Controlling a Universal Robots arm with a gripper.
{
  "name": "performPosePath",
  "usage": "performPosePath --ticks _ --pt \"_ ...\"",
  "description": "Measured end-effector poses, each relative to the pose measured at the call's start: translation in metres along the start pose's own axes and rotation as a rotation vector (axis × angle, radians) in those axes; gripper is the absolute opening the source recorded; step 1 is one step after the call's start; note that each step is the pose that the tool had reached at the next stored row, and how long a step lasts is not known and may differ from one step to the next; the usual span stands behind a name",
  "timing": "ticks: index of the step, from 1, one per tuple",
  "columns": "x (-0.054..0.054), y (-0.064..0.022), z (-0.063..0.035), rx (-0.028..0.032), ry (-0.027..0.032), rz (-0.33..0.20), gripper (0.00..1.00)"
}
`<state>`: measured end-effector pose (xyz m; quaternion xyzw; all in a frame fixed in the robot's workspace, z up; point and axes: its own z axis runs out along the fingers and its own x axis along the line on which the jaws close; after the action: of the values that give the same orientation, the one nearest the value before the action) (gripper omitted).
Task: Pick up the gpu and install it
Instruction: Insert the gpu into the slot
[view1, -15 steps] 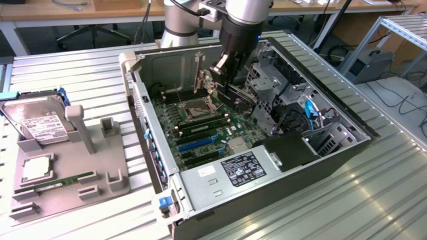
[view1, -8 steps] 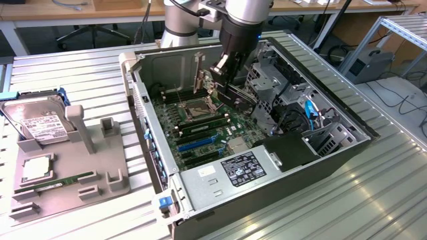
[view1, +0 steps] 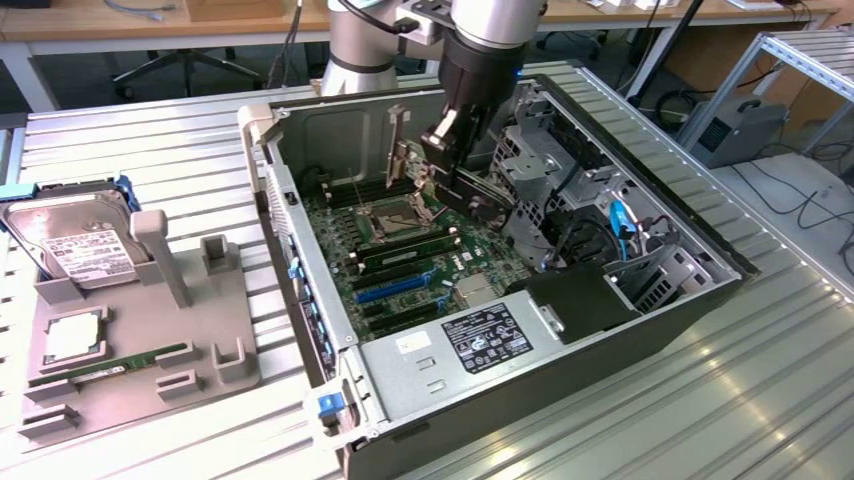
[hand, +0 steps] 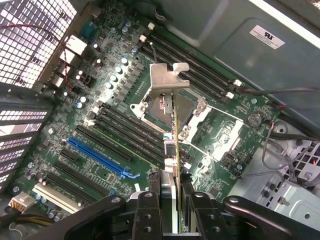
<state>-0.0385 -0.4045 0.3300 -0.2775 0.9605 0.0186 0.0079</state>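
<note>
Currently the gripper (hand: 172, 207) is clamped on the graphics card (hand: 175, 142). In the wrist view one dark finger (hand: 154, 202) sits on each flat face of the card, and the card is seen edge-on as a thin line running away from the camera. Its silver metal bracket (hand: 168, 80) forms the far end.

In the exterior view the gripper (view1: 441, 138) reaches down into the open computer case (view1: 283, 190), which lies on its side. The graphics card (view1: 408, 160) is held upright inside the case, over the motherboard (view1: 400, 270). Whether the card touches the board cannot be determined.

In the wrist view the card lines up over the processor socket (hand: 192, 107), which has its metal frame around it. The black memory slots (hand: 200, 70) run beside the socket. The blue slot (hand: 97, 156) lies on the other side of the socket, apart from the card, among several black slots.

Inside the case, the drive cage (view1: 534, 165) stands toward the exterior view's right of the gripper. The power supply (view1: 461, 345), with its label, fills the near corner.

Outside the case, on the exterior view's left, a grey holder (view1: 200, 350) rests on the metal table (view1: 747, 400). It carries a hard drive (view1: 80, 245), a processor (view1: 74, 338) and a memory stick (view1: 127, 362).
</note>
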Motion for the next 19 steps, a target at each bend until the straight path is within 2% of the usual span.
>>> performPosePath --ticks 19 --pt "0.0000 -0.0001 -0.0001 -0.0011 0.0017 -0.048 0.27"
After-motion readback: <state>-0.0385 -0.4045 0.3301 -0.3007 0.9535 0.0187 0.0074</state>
